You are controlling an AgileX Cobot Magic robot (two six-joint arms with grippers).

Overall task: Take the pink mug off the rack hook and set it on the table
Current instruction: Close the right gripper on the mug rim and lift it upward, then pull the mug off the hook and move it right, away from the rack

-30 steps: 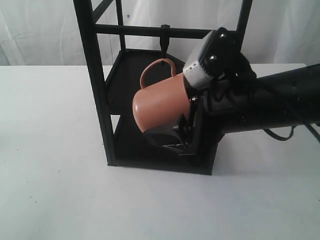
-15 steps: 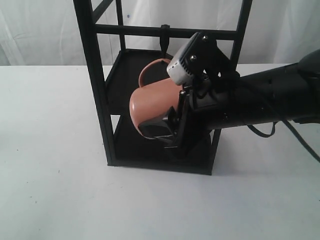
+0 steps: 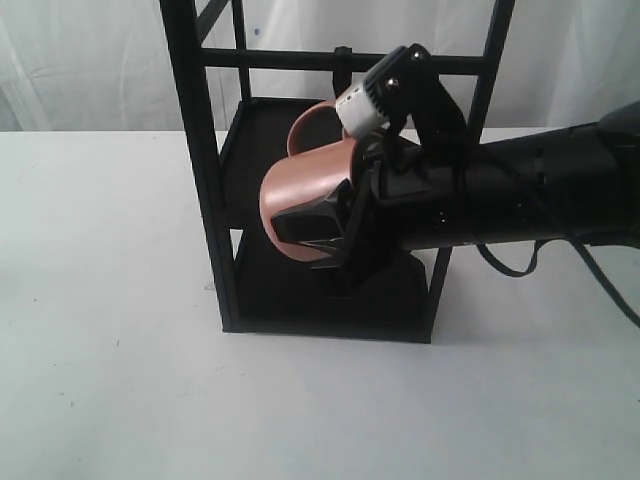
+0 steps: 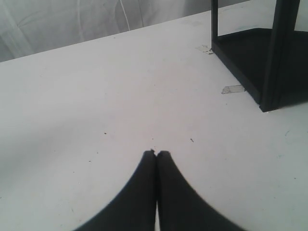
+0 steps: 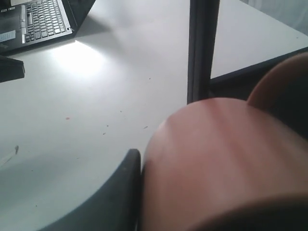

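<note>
The pink mug [image 3: 298, 180] lies tilted on its side inside the rack [image 3: 200, 170], above the lower shelf, and fills the right wrist view [image 5: 226, 159]. My right gripper [image 3: 305, 205] is shut on its body, with one dark finger [image 5: 126, 178] against its side. The mug's loop handle [image 3: 305, 125] points up, just under the rack hook [image 3: 343, 68] on the crossbar; whether they touch I cannot tell. My left gripper [image 4: 156, 154] is shut on nothing, well above the table [image 4: 96, 96], and out of the exterior view.
The rack's black posts [image 5: 202, 48] and corner [image 4: 269, 57] stand close to my right gripper. Bits of tape [image 4: 233, 89] lie by the rack's foot. A laptop [image 5: 38, 19] sits at the table's far side. White curtains [image 3: 90, 60] hang behind.
My right gripper has carried the mug a little up and to the left, its handle now nearer the hook. The rack has shifted slightly to the right.
</note>
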